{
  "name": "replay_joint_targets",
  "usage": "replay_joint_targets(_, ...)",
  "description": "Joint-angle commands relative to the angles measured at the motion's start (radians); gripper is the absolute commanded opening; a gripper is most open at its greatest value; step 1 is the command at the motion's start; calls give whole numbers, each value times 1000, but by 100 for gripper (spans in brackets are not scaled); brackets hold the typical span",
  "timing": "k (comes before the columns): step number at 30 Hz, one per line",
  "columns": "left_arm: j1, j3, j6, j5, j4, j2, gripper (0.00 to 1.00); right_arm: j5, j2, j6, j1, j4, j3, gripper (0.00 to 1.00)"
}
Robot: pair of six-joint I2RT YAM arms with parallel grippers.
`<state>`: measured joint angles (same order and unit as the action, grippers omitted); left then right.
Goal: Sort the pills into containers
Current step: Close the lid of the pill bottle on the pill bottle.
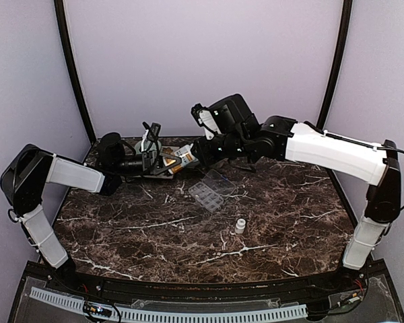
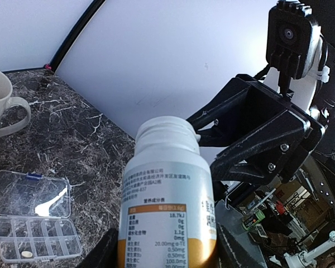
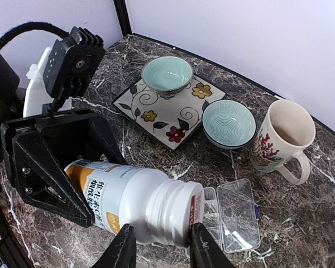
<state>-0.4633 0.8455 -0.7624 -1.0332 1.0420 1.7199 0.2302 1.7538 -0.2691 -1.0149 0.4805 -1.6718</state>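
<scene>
The clear organiser box lies open mid-table. It also shows in the left wrist view, with one small pill in a compartment, and in the right wrist view. My left gripper is shut on a white pill bottle with an orange label and holds it sideways above the table. My right gripper is open. Its fingertips stand either side of the bottle's cap end, and I cannot see them touching it.
A floral tile carries one pale green bowl, a second bowl stands beside it, and a mug is near the back wall. A small white object sits on the marble in front of the organiser.
</scene>
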Motion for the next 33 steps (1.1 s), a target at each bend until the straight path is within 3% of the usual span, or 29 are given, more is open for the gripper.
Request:
replay_joint_targets(1,-3,15,21,-14,25,-65,0,7,23,7,-16,13,-38,32)
replay_joint_targets(22,-4,15,28,-27,15,-86,0,60,121,24,-50,116,-157,17)
replay_joint_targets(33,-11,22,33,-22,12,-86,0,126,184,18,-81,173,-227,0)
